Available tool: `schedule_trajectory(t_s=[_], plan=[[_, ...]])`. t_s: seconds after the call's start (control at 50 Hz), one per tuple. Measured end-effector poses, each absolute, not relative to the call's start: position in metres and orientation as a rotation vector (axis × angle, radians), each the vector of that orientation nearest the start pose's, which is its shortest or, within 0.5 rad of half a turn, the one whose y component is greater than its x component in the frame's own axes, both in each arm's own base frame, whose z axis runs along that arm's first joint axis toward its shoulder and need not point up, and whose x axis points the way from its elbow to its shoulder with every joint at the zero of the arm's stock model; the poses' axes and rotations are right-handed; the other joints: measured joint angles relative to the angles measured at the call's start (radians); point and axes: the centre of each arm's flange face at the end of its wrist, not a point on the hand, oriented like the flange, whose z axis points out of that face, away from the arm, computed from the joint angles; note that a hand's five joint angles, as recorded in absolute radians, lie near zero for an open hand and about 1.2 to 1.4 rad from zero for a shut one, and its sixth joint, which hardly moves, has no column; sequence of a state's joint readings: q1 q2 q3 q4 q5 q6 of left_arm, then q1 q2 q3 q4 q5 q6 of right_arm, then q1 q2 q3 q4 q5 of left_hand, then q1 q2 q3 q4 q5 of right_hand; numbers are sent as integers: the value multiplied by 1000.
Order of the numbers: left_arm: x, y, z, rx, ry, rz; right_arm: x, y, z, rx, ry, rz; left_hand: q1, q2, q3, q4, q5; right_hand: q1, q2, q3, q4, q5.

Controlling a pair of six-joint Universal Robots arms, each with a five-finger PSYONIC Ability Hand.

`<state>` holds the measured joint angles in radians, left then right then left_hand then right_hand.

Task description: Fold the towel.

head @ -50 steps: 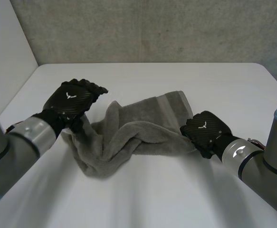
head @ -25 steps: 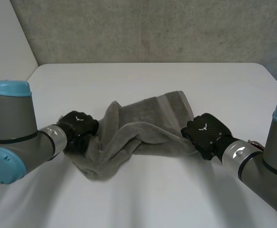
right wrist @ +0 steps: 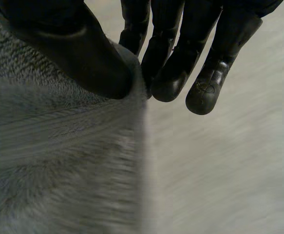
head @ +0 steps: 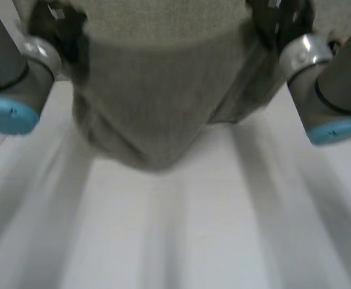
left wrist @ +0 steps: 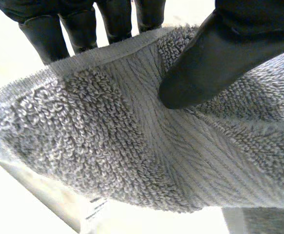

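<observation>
Pinching the towel (left wrist: 132,146) hem with left hand (left wrist: 215,58), thumb in front, fingers behind; pinching its edge likewise with right hand (right wrist: 73,48). Hanging slack between both grips. Could slip from right fingertips: shallow bite.

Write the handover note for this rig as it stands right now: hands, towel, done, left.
Left hand: shut on the towel, with the thumb pressing its hemmed edge against the fingers behind.
Right hand: shut on the towel, pinching an edge between thumb and fingers.
Towel: held up between the two raised hands, hanging down in front of the head camera over the white table, and sagging to a point in the middle.
Done: both grasps are made and the towel is in the air.
Left: no fold shows yet. Likely next, lay it flat on the table and fold it over.
</observation>
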<state>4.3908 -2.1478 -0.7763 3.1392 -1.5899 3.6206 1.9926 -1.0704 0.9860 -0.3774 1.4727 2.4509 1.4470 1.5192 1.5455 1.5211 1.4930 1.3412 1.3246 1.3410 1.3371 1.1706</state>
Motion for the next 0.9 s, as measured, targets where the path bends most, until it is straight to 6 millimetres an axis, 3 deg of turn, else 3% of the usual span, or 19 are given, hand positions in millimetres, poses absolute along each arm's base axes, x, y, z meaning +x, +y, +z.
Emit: schedule_trajectory(t_s=[0.08, 0.12, 0.18, 0.24, 0.34, 0.42, 0.5, 0.6, 0.7, 0.9], plan=[[-258, -388, 381, 458, 1671, -2588, 314, -351, 383, -840, 1175, -3017, 0, 0, 0, 0, 4, 0, 0, 0, 0, 0], [-253, -386, 396, 354, 1661, -2697, 314, -347, 391, -795, 1129, -3050, 0, 0, 0, 0, 5, 0, 0, 0, 0, 0], [-248, -384, 400, 308, 1711, -2768, 314, -344, 389, -817, 1162, -3027, 0, 0, 1, 0, 9, 1, 0, 0, 0, 0], [-249, -382, 380, 389, 1852, -2729, 316, -342, 365, -957, 1327, -2892, 0, 0, 3, 0, 11, 1, 0, 0, 0, 0], [-250, -378, 321, 628, 2068, -2506, 317, -334, 304, -1245, 1667, -2513, 0, 0, 4, 0, 11, 1, 0, 0, 0, 0], [-244, -368, 258, 836, 2159, -2246, 311, -320, 246, -1437, 1928, -2137, 0, 0, 4, 0, 11, 1, 0, 0, 0, 0], [-236, -352, 209, 982, 2183, -2045, 302, -305, 210, -1538, 2060, -1900, 0, 0, 5, 0, 11, 1, 0, 0, 0, 0], [-227, -331, 172, 1096, 2193, -1879, 292, -284, 187, -1597, 2134, -1744, 0, 0, 5, 0, 11, 1, 0, 0, 0, 0], [-217, -313, 155, 1136, 2222, -1782, 280, -263, 186, -1604, 2159, -1691, 0, 0, 6, 0, 11, 1, 0, 0, 0, 0], [-206, -283, 158, 1144, 2259, -1759, 261, -230, 182, -1608, 2196, -1614, 0, -2, -18, -2, 11, 1, 0, 0, 0, 0]])
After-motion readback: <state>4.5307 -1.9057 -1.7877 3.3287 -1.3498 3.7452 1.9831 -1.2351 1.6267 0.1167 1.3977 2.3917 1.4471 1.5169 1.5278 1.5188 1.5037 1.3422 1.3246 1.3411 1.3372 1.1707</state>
